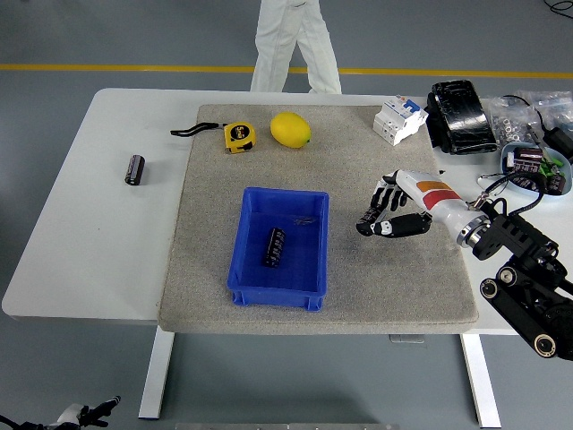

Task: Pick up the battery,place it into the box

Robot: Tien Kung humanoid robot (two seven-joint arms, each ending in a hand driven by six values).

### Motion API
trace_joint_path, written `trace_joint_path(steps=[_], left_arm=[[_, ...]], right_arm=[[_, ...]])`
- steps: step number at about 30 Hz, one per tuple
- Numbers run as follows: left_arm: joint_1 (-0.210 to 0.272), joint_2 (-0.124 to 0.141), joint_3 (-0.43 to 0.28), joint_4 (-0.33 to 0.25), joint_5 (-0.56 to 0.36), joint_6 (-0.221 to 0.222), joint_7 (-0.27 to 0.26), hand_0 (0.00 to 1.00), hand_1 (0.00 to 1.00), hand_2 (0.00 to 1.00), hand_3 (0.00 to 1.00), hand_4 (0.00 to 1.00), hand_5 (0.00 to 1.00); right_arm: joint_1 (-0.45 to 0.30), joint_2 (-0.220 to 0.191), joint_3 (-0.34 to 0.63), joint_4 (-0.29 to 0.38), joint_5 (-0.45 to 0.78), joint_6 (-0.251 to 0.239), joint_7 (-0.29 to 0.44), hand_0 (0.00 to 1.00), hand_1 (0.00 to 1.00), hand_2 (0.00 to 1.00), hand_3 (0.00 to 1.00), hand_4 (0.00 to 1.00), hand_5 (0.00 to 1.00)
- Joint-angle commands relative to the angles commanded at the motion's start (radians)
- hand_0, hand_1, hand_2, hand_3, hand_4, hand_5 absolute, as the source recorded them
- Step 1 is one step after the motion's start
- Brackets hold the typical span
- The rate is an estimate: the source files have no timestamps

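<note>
- Blue box (279, 291): an open rectangular bin standing on the grey mat (358, 296), toward the mat's near edge; it is the reference point for all other entries.
- Battery (275, 246): a dark cylinder lying on its side on the floor of the blue box, roughly at its middle, its long axis running near to far.
- Right hand (387, 217): to the right of the blue box and clear of it, over the mat. The fingers are loosely curled and point toward the box; a dark battery is held between them. The black arm (524, 282) enters from the lower right.
- Second battery (134, 168): a dark cylinder on the bare white table (72, 233), well to the left of the blue box and off the mat.
- Tape measure (238, 136): yellow and black, beyond the blue box near the mat's far edge, its strap trailing left.
- Lemon (290, 129): just right of the tape measure, directly beyond the blue box.
- Circuit breaker (399, 119): white, beyond and to the right of the blue box, at the mat's far right corner.
- Person (288, 40): legs in white clothing, standing past the table's far side, beyond the blue box.
</note>
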Motion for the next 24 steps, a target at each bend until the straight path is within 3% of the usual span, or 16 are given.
trace_joint_path(steps=[5,12,17,24], left_arm=[[0.001,0.0,-0.004,0.0,0.002,0.0,0.0,0.67,0.601,0.726,0.7,0.705,0.713],[0.001,0.001,-0.004,0.0,0.008,-0.002,0.001,0.67,0.6,0.726,0.699,0.706,0.712],[0.0,0.002,-0.011,0.0,0.018,-0.004,0.002,0.669,0.6,0.725,0.7,0.707,0.712],[-0.002,0.002,-0.017,0.0,0.027,-0.004,0.002,0.67,0.6,0.724,0.7,0.708,0.713]], right_arm=[[0.029,-0.007,-0.008,0.106,0.015,0.001,0.003,0.365,0.357,0.393,0.443,0.859,0.257],[0.082,-0.01,-0.105,0.244,0.059,0.01,0.033,0.364,0.359,0.394,0.444,0.865,0.257],[0.127,-0.004,-0.181,0.256,0.077,0.019,0.058,0.377,0.359,0.396,0.451,0.874,0.255],[0.163,0.019,-0.226,0.217,0.079,0.037,0.064,0.371,0.36,0.399,0.456,0.888,0.257]])
